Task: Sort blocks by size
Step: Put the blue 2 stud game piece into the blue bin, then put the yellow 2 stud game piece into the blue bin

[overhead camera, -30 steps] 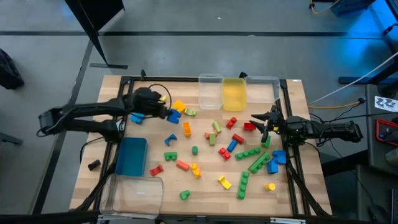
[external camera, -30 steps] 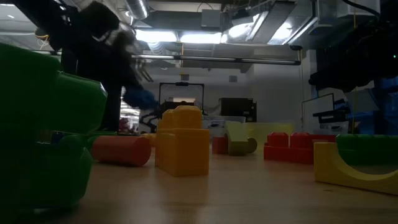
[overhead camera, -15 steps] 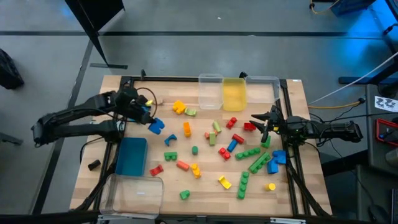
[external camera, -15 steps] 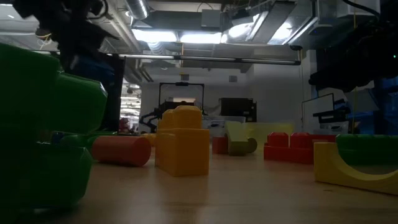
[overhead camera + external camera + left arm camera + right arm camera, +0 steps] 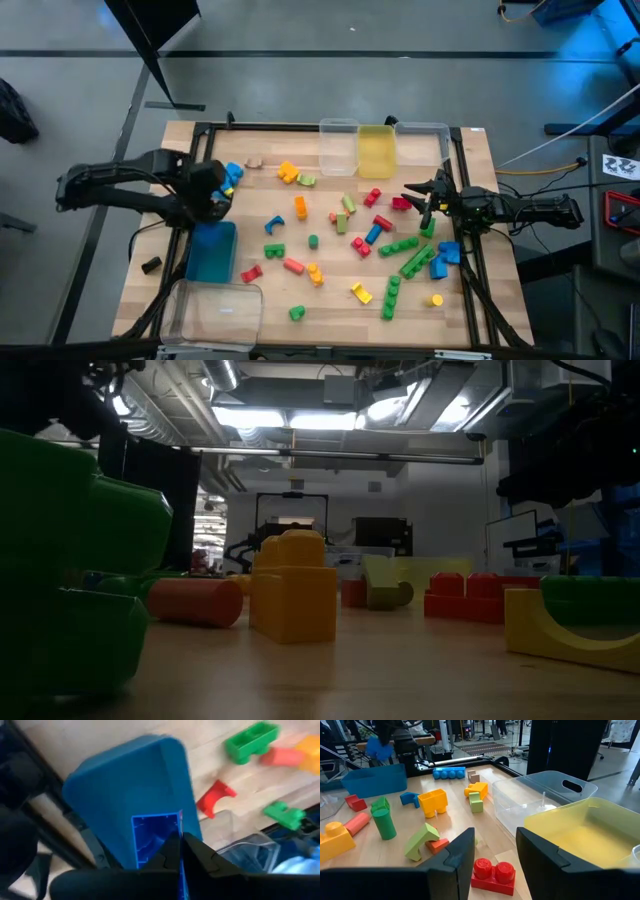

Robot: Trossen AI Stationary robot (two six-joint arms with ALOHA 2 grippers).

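Blocks in red, green, blue, yellow and orange lie scattered over the wooden table point(image 5: 330, 290); one orange block point(image 5: 293, 585) stands close in the low view. My left gripper point(image 5: 214, 206) hangs over the far end of the blue bin point(image 5: 212, 255), pointing steeply down, shut on a blue block point(image 5: 155, 840). The right wrist view shows that block point(image 5: 380, 745) held above the bin point(image 5: 375, 780). My right gripper point(image 5: 415, 195) waits open near the table's right edge, above a red two-stud block point(image 5: 494, 875), touching nothing. My left gripper pinches the blue block between its two fingers, which meet on the block's side wall point(image 5: 176, 832). The fingers come from above, slanting down. The block's hollow underside point(image 5: 150, 845) faces the wrist camera. It hangs clear above the blue bin point(image 5: 125, 785).
A clear bin point(image 5: 338, 147), a yellow bin point(image 5: 377, 152) and another clear bin point(image 5: 425, 140) stand along the far edge. A large clear bin point(image 5: 212, 312) sits at the near left corner. A long blue bar point(image 5: 232, 173) lies at the far left.
My left gripper has carried the blue block from the table's far middle toward the left edge and a little nearer, rising as it went. It has tipped from nearly level to steeply down and now hangs over the blue bin, still shut on the block.
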